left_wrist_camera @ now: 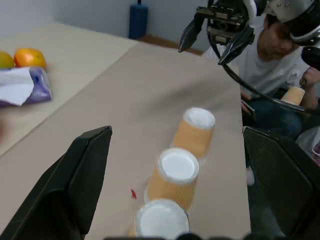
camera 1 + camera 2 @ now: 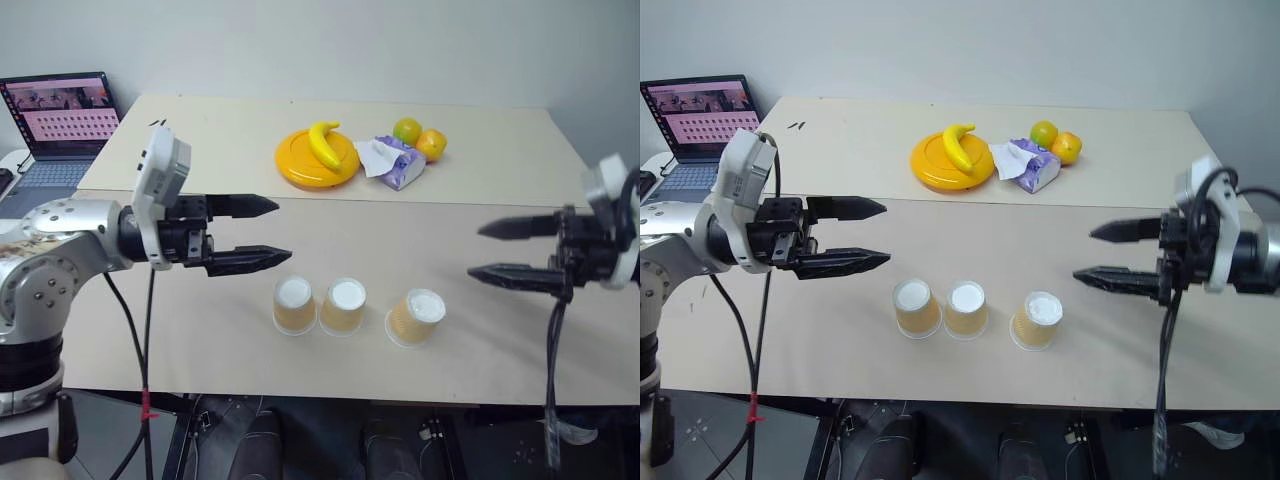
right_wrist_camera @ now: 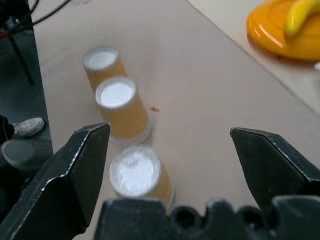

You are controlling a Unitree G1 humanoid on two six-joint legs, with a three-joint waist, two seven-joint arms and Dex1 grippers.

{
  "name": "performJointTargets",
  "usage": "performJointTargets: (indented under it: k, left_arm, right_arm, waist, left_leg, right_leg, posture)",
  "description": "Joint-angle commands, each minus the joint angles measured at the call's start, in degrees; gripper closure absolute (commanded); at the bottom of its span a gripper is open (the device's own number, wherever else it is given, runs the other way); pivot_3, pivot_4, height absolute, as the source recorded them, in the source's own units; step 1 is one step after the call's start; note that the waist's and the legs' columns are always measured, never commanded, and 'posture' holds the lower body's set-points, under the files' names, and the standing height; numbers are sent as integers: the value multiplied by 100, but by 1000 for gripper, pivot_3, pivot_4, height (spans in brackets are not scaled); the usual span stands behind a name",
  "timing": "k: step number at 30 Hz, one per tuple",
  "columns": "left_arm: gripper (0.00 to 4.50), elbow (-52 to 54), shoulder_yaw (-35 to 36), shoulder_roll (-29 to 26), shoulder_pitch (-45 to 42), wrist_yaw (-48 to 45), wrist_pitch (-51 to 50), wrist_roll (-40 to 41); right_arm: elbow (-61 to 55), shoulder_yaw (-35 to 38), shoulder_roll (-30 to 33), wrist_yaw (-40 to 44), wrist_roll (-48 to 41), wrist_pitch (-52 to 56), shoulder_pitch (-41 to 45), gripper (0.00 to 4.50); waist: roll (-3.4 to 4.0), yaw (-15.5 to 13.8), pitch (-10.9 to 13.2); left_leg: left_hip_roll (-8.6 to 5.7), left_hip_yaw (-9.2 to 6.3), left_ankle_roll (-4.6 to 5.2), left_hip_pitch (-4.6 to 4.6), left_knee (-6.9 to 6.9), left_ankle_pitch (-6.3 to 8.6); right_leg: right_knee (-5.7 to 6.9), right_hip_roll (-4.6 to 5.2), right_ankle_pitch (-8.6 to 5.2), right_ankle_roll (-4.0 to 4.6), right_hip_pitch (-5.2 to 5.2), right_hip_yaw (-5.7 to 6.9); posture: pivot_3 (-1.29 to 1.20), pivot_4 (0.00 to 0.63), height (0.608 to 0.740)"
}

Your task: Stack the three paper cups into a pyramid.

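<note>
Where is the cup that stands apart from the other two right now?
In the left eye view, the lone cup stands upside down near the table's front edge, right of the touching cup pair.

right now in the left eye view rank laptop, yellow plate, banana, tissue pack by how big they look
1. laptop, partly cut off by the frame
2. yellow plate
3. tissue pack and banana look alike; not ranked

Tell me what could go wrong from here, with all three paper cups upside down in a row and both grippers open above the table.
1. The left cup and middle cup stand so close that a finger going between them may knock one over.
2. The right cup stands apart and looks tilted; a nudge could tip it.
3. The left gripper and right gripper face each other, so they could collide if both reach in.
</note>
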State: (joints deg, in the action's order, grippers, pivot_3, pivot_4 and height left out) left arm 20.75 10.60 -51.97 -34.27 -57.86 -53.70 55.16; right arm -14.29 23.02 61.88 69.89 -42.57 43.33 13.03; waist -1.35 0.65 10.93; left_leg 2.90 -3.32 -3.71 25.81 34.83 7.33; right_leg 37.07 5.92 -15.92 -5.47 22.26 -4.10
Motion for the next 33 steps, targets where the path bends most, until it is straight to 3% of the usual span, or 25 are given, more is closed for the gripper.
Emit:
performJointTargets:
  k: [1, 6, 14, 33]
  left_arm:
    - [26, 90, 73, -172, -218, -133, -141, 248]
    - [26, -71, -271, -484, -503, -576, 71, -177]
    - [26, -182, -553, -749, -482, -1093, 417, -664]
    - [26, -103, -748, -604, -436, -938, 792, -1366]
  right_arm:
    - [-227, 634, -249, -103, 158, -473, -567, 0]
    - [-373, 737, -705, -283, 259, -725, -1364, 0]
    - [-723, 273, -1038, -580, 334, -832, -1597, 0]
    - [-880, -932, -1414, -1186, 255, -668, -744, 0]
  waist:
    - [0, 13, 0]
    - [-1, 64, 0]
    - [0, 65, 0]
    - [-1, 27, 0]
  left_leg:
    - [0, 0, 0, 0, 3, 0]
    - [1, 2, -1, -6, 3, -1]
    - [1, 4, -1, -16, -2, -1]
    - [2, 2, -1, -12, -2, -1]
  right_leg:
    - [1, 0, 0, 0, 0, 0]
    - [2, -2, -4, -7, -2, -4]
    - [1, -2, -5, -5, -8, -7]
    - [1, -2, -5, -3, -7, -5]
  posture:
    - [0, 150, 732]
    - [0, 150, 732]
    - [0, 150, 732]
    - [0, 150, 732]
